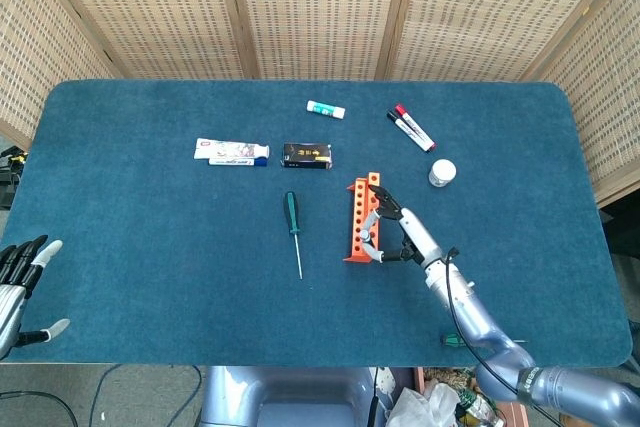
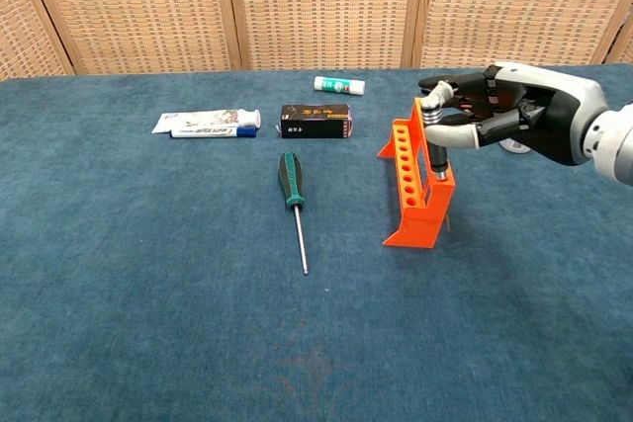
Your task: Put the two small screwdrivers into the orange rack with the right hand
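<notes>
Only overhead: left hand [image 1: 20,282] off-table; right hand [image 2: 495,116] at orange rack [image 2: 415,180].

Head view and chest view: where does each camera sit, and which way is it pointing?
Head view: high up, looking steeply down on the whole table; shows the right hand, its forearm, and the left hand at the table's near edge.
Chest view: low at the near edge, facing across toward the wicker screens; only the right hand shows.
Shared: orange rack, green screwdriver, right hand.
</notes>
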{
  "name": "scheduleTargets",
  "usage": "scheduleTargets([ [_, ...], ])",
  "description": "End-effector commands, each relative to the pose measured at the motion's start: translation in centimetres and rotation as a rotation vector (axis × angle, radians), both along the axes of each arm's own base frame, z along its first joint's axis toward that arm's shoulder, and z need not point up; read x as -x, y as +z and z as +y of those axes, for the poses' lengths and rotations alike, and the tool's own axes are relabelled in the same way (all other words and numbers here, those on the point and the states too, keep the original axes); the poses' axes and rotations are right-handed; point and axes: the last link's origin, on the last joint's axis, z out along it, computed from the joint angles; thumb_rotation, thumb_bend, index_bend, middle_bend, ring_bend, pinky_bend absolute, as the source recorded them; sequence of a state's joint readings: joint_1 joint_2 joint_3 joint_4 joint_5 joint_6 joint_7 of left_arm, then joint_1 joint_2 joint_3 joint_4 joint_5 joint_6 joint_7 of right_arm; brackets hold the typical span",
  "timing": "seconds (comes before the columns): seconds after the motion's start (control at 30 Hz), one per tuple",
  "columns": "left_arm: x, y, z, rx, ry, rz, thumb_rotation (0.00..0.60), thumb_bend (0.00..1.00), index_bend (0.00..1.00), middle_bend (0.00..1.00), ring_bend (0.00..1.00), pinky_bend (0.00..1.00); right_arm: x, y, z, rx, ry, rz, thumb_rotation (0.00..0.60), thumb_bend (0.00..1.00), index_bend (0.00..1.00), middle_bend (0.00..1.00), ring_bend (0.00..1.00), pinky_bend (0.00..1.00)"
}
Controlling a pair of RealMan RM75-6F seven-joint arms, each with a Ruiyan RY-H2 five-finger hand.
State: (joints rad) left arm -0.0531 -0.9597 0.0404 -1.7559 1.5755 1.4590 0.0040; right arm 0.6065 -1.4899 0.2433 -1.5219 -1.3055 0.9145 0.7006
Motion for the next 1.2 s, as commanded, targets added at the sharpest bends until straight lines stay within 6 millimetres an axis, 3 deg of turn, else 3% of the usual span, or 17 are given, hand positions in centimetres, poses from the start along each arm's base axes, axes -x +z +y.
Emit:
scheduleTargets([
  [0.03,0.01,0.0,0.02,-0.001,0.001,0.001,0.6,0.0,0.0,0.0,0.0,0.0,0.08,-0.09,0.0,-0.003,-0.001,0.0,0.6,0.38,0.63,0.02,0.0,0.05],
  [0.6,-0.01,-0.06,0.06,0.003,0.002,0.001,0.6,0.0,0.0,0.0,0.0,0.0,0.64,-0.55,0.04,-0.033,0.007,0.007,0.6,0.38,0.63,0.02,0.0,0.05],
  [0.83,-0.01,-0.07,0.07,0.004,0.003,0.001,0.6,0.0,0.0,0.0,0.0,0.0,0.6,-0.49,0.08,-0.041,0.025,-0.003,0.6,0.37,0.51,0.02,0.0,0.05],
  [1.2,-0.05,-0.02,0.08,0.004,0.002,-0.002,0.6,0.0,0.0,0.0,0.0,0.0,0.97,-0.16,0.13,-0.052,0.017,-0.047,0.6,0.37,0.51,0.02,0.0,0.05],
])
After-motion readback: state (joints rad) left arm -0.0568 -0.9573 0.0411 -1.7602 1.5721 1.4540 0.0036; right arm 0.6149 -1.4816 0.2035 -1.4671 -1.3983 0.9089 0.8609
